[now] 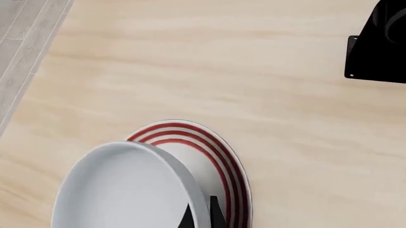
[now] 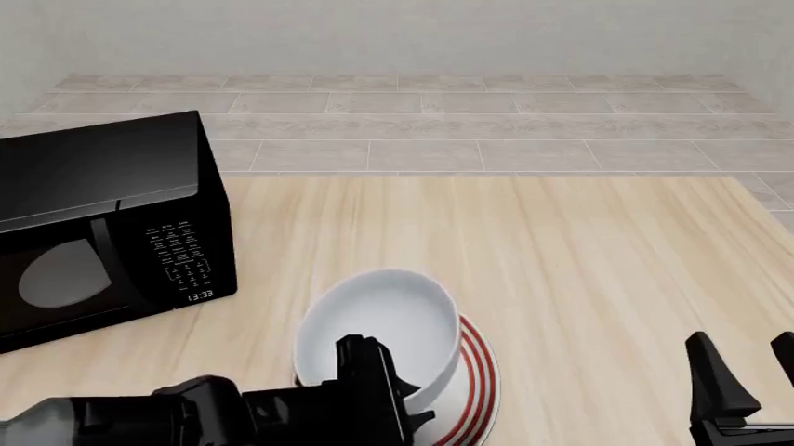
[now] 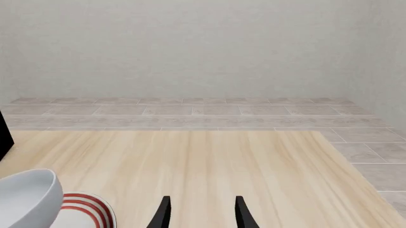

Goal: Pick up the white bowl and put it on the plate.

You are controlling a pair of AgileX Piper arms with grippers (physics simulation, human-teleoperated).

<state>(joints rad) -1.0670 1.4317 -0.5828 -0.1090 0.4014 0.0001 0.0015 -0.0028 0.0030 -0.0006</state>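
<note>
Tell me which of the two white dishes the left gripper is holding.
The plain white bowl, with the left gripper closed on its near rim. The plate beneath it is flat and has red rings.

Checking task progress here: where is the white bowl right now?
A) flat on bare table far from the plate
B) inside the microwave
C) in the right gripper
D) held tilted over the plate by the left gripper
D: the left gripper pinches the bowl rim, tilted above the plate.
</note>
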